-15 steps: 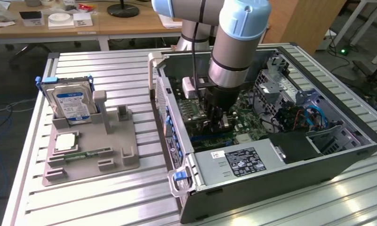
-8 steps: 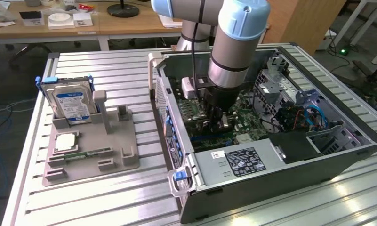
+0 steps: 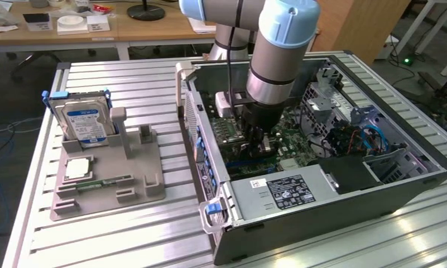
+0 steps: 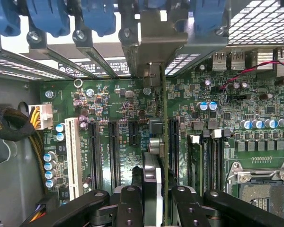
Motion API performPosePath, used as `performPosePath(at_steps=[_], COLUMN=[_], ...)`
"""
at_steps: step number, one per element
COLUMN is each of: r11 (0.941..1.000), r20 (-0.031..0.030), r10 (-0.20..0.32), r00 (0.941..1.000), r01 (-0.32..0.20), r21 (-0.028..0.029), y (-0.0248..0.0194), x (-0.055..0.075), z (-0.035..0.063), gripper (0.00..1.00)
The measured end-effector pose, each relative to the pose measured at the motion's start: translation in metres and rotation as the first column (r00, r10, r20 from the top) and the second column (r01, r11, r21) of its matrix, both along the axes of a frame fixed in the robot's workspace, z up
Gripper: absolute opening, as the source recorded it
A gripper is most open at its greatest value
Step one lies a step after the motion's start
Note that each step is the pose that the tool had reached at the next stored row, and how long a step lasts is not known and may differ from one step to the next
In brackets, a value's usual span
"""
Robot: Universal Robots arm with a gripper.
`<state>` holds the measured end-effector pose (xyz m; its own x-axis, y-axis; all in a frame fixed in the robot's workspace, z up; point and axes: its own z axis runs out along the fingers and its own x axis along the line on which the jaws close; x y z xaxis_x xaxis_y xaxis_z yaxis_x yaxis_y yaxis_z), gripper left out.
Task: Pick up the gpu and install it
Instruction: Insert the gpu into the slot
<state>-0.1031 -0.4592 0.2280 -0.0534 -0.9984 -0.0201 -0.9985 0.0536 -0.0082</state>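
Note:
In the wrist view the gpu (image 4: pixel 164 142) is seen edge-on: a thin brownish-green board edge with a black body beside it and a pale metal end bracket (image 4: pixel 156 38) at the case's rear wall. My gripper (image 4: pixel 158 205) is opening around the card, one black finger on each side. The card stands upright over the green motherboard (image 4: pixel 132 99), in line with the expansion slots (image 4: pixel 114 151); I cannot tell whether it is seated in one. In the exterior view my gripper (image 3: pixel 256 139) reaches straight down inside the open computer case (image 3: pixel 402 184), and the arm hides most of the card.
Blue slot latches (image 4: pixel 47 16) line the case's rear wall. A CPU socket (image 4: pixel 260 189) and a white slot (image 4: pixel 72 156) flank the card. On the exterior view's left, a grey holder (image 3: pixel 126 167) carries a hard drive (image 3: pixel 85 123), a processor (image 3: pixel 78 167) and a memory stick (image 3: pixel 104 183).

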Motion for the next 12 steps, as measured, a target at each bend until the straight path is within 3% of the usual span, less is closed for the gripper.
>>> performPosePath(at_steps=[3, 4, 12], r11=[1.0, 1.0, 1.0], r20=[0.0, 0.0001, 0.0001], r10=[0.0, 0.0, 0.0], r00=[1.0, 1.0, 1.0], r01=[0.0, 0.0, 0.0], r21=[0.0, 0.0009, 0.001], y=[0.0, 0.0, 0.0], x=[0.0, 0.0, -0.001], z=[-0.0005, -0.0117, -0.0117], gripper=[0.28, 0.99, 0.99])
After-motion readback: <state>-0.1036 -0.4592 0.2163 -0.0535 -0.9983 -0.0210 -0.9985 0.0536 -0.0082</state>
